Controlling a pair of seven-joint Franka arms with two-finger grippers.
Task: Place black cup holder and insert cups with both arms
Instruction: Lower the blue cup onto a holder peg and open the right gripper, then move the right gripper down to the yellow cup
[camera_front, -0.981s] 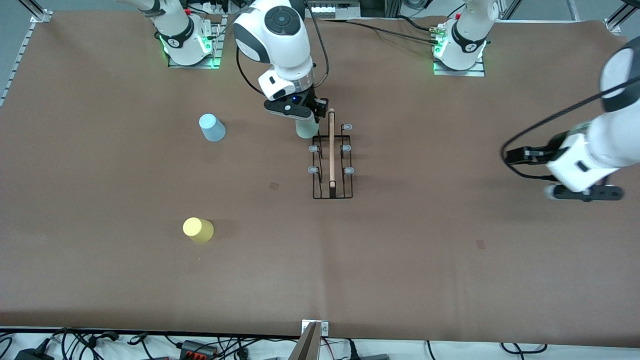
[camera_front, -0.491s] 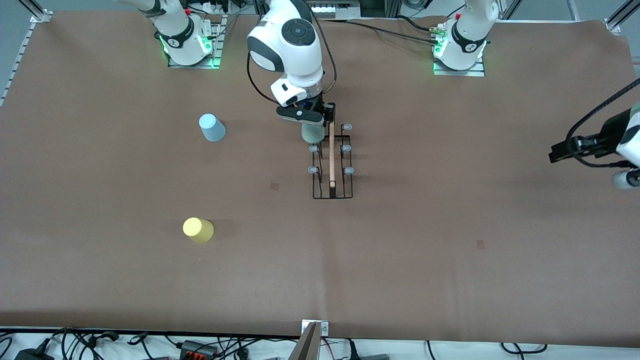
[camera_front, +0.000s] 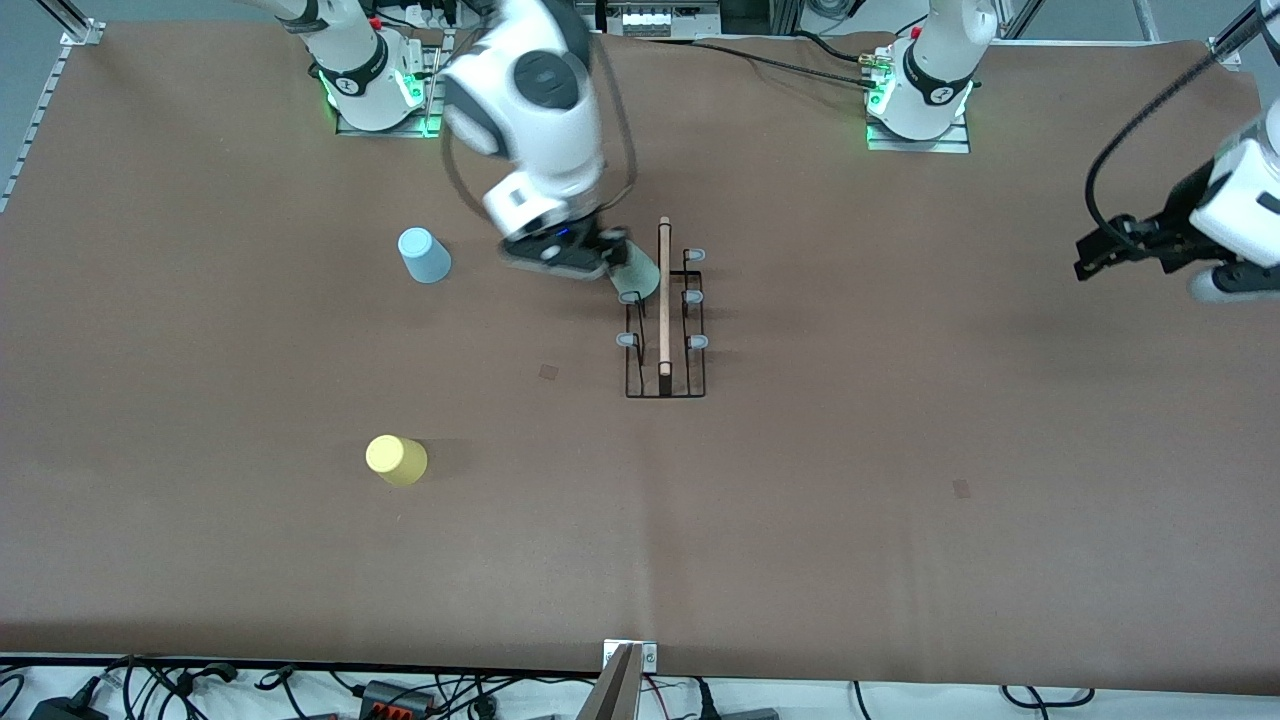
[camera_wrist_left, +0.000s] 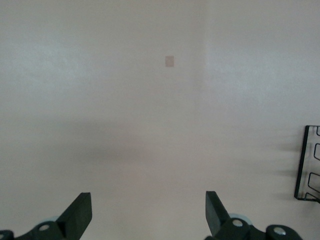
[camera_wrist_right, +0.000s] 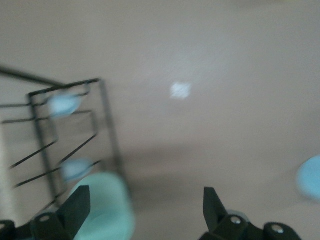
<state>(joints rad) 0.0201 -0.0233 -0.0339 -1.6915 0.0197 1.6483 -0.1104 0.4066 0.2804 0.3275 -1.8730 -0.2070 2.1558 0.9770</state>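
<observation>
The black cup holder (camera_front: 663, 300) stands mid-table, wooden rod on top. The pale grey-green cup (camera_front: 636, 272) sits tilted on the holder's side toward the right arm, over the peg farthest from the front camera. My right gripper (camera_front: 600, 262) is open beside that cup, its jaws apart and not gripping it; the cup (camera_wrist_right: 102, 210) shows next to one finger in the right wrist view, with the holder (camera_wrist_right: 65, 135) by it. The light blue cup (camera_front: 425, 255) and yellow cup (camera_front: 396, 460) stand upside down toward the right arm's end. My left gripper (camera_front: 1228, 285) is open and empty (camera_wrist_left: 148, 215) over the left arm's end.
The brown table cover (camera_front: 900, 500) is bare around the holder. A corner of the holder (camera_wrist_left: 307, 162) shows at the edge of the left wrist view. Cables and a clamp (camera_front: 625, 680) lie along the table edge nearest the front camera.
My right gripper has let go of the grey-green cup and drawn back toward the right arm's end; the cup now leans on the holder. My left arm has risen at its end of the table.
</observation>
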